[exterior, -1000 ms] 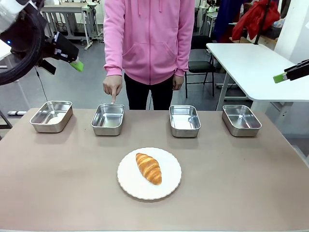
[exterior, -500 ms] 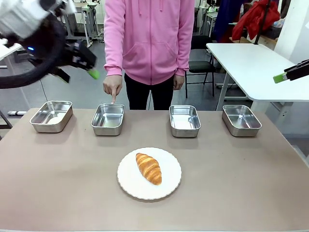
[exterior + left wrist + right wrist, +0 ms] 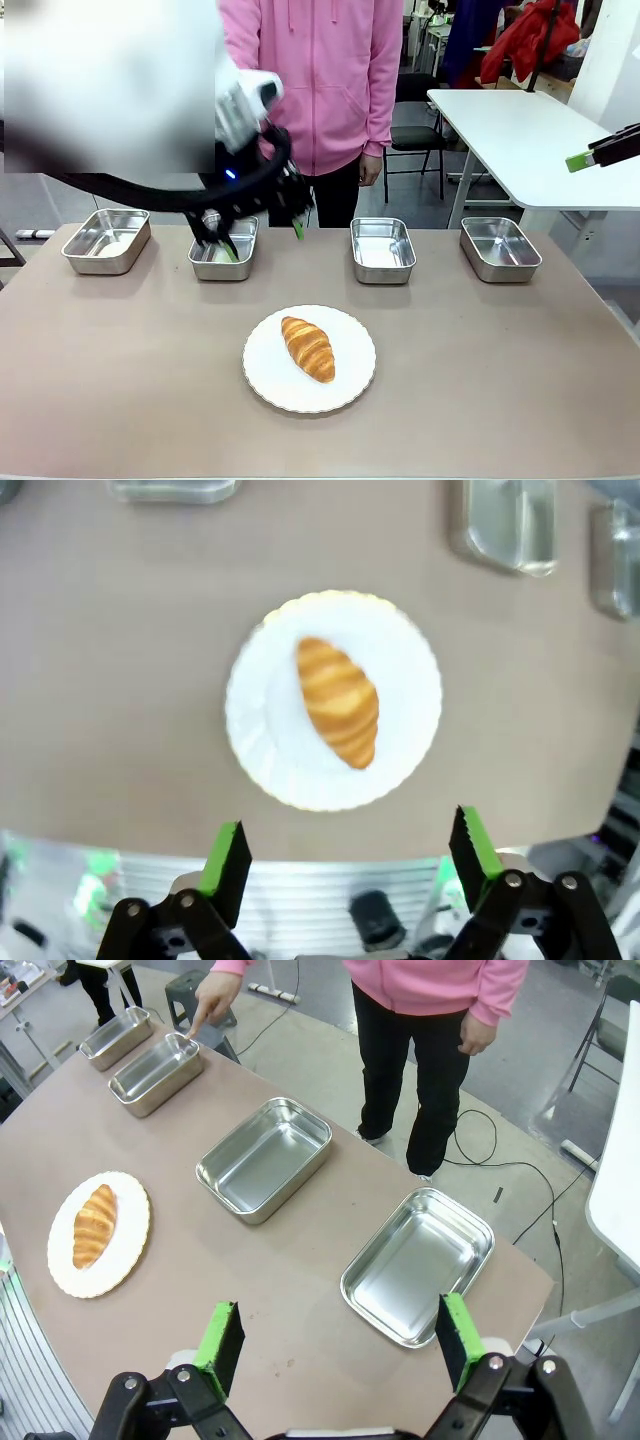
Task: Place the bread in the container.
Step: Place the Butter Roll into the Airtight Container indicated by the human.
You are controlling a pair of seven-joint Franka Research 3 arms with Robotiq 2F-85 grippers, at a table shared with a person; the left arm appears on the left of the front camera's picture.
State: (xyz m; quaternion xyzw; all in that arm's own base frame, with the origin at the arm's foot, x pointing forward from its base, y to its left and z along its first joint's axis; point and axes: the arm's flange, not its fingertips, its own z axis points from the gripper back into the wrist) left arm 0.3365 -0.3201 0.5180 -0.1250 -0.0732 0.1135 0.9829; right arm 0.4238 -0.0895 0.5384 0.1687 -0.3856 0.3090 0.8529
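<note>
The bread (image 3: 308, 348), a golden-brown croissant, lies on a round white plate (image 3: 352, 385) at the table's middle front. My left gripper (image 3: 263, 240) hangs open above the table's far side, just in front of the second pan from the left. That pan, the container (image 3: 213, 271), is the one the person's finger (image 3: 196, 1022) points at in the right wrist view (image 3: 155, 1073). Looking down, the left wrist view has the bread (image 3: 338, 700) beyond the open left gripper (image 3: 350, 850), well clear of it. My right gripper (image 3: 580, 158) is raised at the far right, open (image 3: 340, 1340) and empty.
Three more steel pans stand in the far row: far left (image 3: 107, 240), right of centre (image 3: 382, 250) and far right (image 3: 500, 248). A person in a pink hoodie (image 3: 310, 80) stands behind the table. A white table (image 3: 520, 130) is at the back right.
My left arm has swung from the upper left down toward the middle, stopping by the second pan and hiding the person's pointing hand in the front view. The right gripper has not moved.
</note>
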